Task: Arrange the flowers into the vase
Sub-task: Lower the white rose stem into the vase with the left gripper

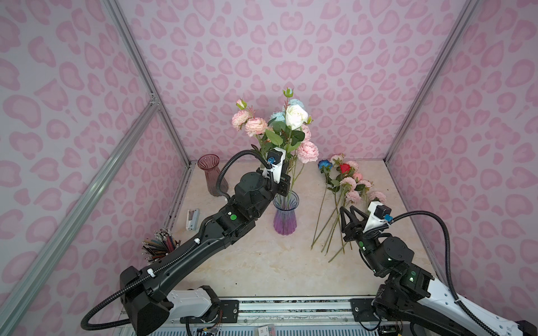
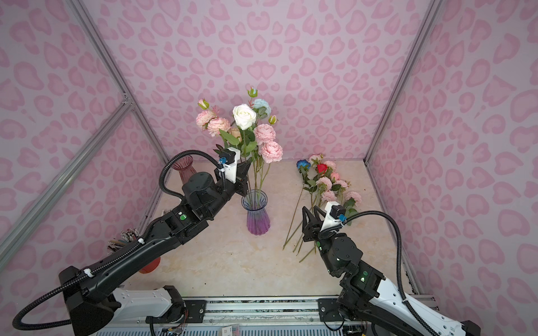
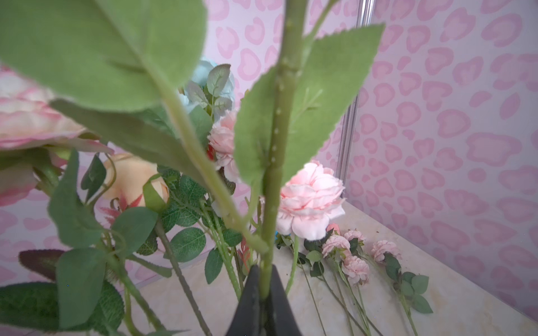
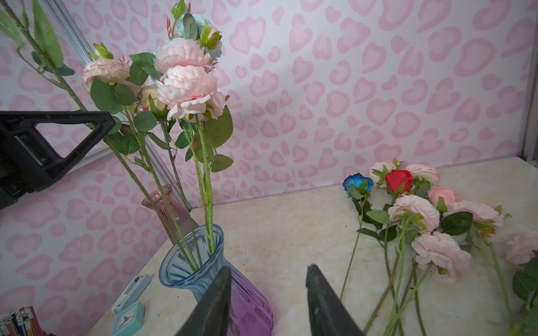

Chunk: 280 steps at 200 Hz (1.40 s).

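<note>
Rising from the vase (image 1: 285, 221), pale pink flowers (image 1: 307, 151) flank a white rose (image 1: 296, 116).

The left arm (image 1: 180, 256) and right arm (image 1: 390, 253) are matte black jointed shells. Each ends at 6 o'clock in a glossy white base link (image 1: 189, 302). A ribbed black cable hose (image 1: 246, 151) loops to each white wrist camera mount (image 1: 275, 167), which has a blue plug (image 1: 271, 159). Round green lights (image 1: 232, 216) dot the joints, and white clips (image 1: 150, 272) pin the left hose. The right gripper (image 1: 348, 208) has black triangular open-frame fingers (image 4: 212, 305).
</note>
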Tool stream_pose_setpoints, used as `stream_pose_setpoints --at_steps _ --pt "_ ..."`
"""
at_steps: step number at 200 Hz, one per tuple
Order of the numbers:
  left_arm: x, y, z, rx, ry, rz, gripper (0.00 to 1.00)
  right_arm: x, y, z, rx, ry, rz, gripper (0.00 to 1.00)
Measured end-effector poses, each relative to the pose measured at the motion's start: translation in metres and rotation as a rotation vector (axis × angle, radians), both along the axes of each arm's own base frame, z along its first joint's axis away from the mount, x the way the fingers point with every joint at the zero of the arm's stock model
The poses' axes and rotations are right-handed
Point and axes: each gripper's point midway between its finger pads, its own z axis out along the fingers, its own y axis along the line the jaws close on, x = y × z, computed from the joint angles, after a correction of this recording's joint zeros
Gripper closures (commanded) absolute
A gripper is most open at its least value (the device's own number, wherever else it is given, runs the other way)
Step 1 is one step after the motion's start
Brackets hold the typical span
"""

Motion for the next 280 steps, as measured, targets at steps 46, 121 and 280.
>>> stream_pose_setpoints --at_steps 46,121,280 --pt "0.001 0.002 -0.038 0.06 0.098 0.011 0.84 0.004 0.005 -0.006 -0.006 0.025 0.0 0.57" --pt "-0.007 0.01 -0.068 0.089 0.218 0.017 0.55 0.002 -0.004 -0.001 0.011 0.015 -0.014 0.57" --pt "-0.07 0.075 -0.038 0.007 0.215 0.016 0.18 0.026 -0.016 0.001 -0.082 0.108 -0.088 0.59"
